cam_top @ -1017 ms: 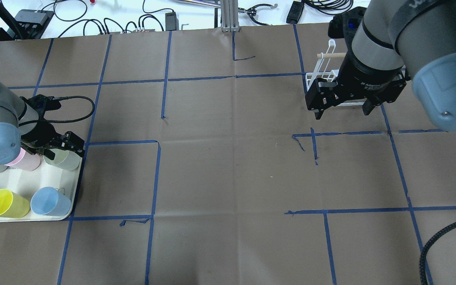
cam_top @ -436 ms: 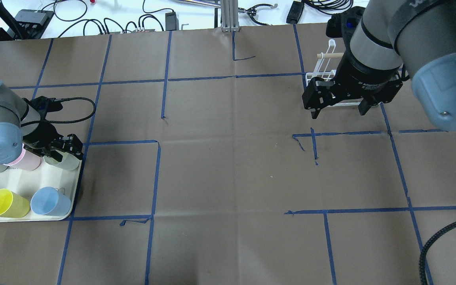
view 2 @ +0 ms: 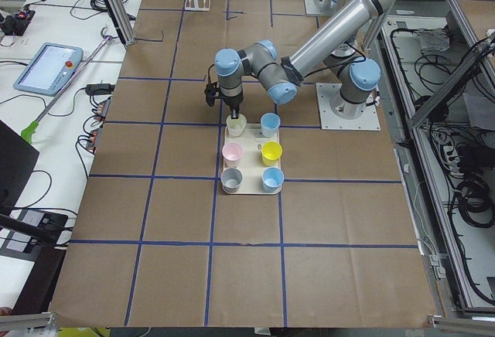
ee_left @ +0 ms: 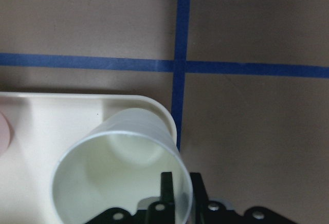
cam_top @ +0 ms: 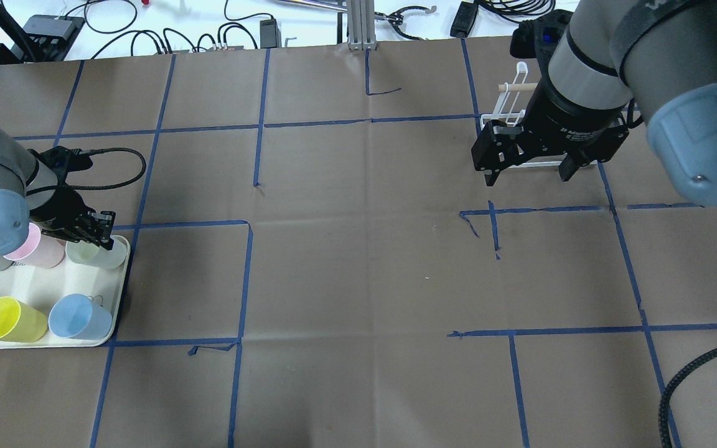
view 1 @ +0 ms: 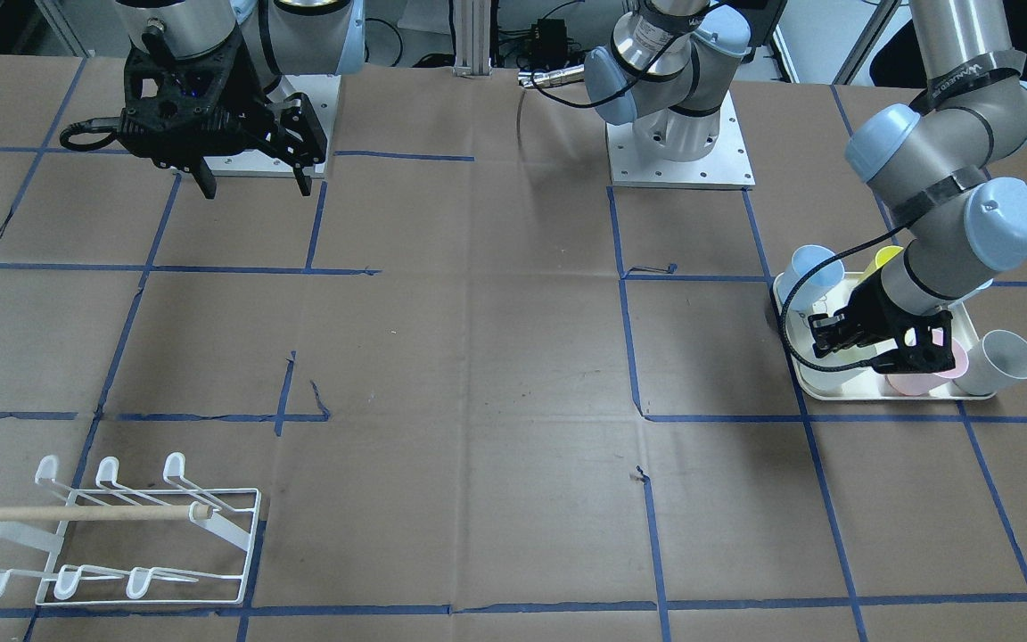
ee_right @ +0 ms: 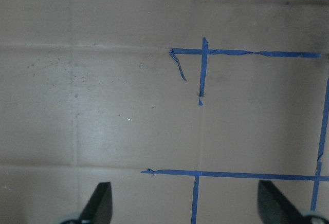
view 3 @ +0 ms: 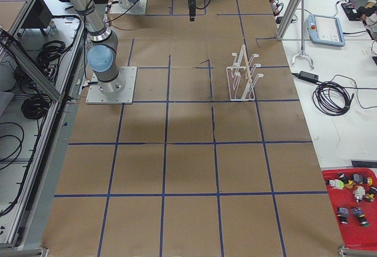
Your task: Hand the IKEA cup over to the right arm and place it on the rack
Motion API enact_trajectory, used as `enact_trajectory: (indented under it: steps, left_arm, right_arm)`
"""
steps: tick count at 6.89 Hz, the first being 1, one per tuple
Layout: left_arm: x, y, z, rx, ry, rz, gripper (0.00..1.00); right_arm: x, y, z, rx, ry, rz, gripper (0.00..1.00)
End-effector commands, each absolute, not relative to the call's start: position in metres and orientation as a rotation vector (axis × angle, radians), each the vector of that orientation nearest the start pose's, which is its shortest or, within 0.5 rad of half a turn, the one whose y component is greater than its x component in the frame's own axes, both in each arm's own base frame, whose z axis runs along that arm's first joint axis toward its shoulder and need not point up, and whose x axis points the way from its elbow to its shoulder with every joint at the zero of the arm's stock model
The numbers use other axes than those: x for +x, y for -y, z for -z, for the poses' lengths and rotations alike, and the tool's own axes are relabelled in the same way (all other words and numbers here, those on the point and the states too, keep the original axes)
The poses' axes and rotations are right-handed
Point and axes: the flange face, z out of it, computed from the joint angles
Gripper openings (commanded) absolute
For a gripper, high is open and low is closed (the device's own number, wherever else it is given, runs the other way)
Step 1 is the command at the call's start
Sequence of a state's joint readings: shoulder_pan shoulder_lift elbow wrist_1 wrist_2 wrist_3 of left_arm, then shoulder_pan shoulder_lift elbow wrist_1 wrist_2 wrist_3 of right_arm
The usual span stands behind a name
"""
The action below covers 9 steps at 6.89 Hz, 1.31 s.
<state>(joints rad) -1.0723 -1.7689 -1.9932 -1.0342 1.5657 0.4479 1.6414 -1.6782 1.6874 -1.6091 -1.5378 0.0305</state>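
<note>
The IKEA cup in hand is a pale green one (cam_top: 96, 254) standing upright at the far corner of the cream tray (cam_top: 41, 289). My left gripper (cam_top: 100, 239) is shut on its rim. The left wrist view shows the cup (ee_left: 118, 172) with one finger (ee_left: 166, 183) inside the wall and the other just outside. My right gripper (cam_top: 526, 179) hangs open and empty high over the table, and in the overhead view it overlaps the white wire rack (cam_top: 519, 88). The front view shows the rack (view 1: 77, 513) standing alone, with the right gripper (view 1: 257, 190) far from it.
The tray also holds a pink cup (cam_top: 38, 249), a yellow cup (cam_top: 7, 318) and a blue cup (cam_top: 78, 317) close around my left gripper. Brown paper with blue tape lines covers the table. Cables and boxes lie beyond the far edge.
My left gripper's fingers have drawn together onto the pale green cup's rim. The right gripper has drifted a little to the left and away from the robot.
</note>
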Motion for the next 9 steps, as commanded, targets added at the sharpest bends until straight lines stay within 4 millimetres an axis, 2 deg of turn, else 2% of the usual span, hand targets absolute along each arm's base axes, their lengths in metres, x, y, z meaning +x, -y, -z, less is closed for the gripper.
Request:
enact_trajectory:
  steps: [1,2,4,5,6,7,8,9]
  left_arm:
    - [0.121,0.501,-0.270,-0.083,-3.161,-0.054,0.00]
    - [0.122,0.505,-0.304,-0.080,-3.161,-0.054,0.00]
    - [0.131,0.526,-0.398,-0.093,-3.178,-0.086,0.00]
    - [0.129,0.538,-0.439,-0.091,-3.211,-0.065,0.00]
    - [0.113,0.547,-0.471,-0.098,-3.210,-0.060,0.00]
    - [0.092,0.557,-0.481,-0.076,-3.211,-0.036,0.00]
    - [0.073,0.573,-0.482,-0.004,-3.245,0.047,0.00]
    - [0.054,0.597,-0.480,0.062,-3.297,0.298,0.00]
  right_arm:
    - [0.168,0.438,-0.485,-0.063,-3.105,0.043,1.00]
    - [0.168,0.438,-0.485,-0.063,-3.107,0.043,1.00]
    - [0.168,0.439,-0.485,-0.063,-3.105,0.050,1.00]
    - [0.168,0.439,-0.485,-0.065,-3.105,0.050,1.00]
    - [0.168,0.439,-0.485,-0.070,-3.103,0.052,1.00]
    - [0.170,0.439,-0.488,-0.073,-3.087,0.067,1.00]
    - [0.175,0.444,-0.491,-0.072,-3.033,0.129,1.00]
    - [0.181,0.449,-0.498,-0.077,-2.973,0.218,1.00]
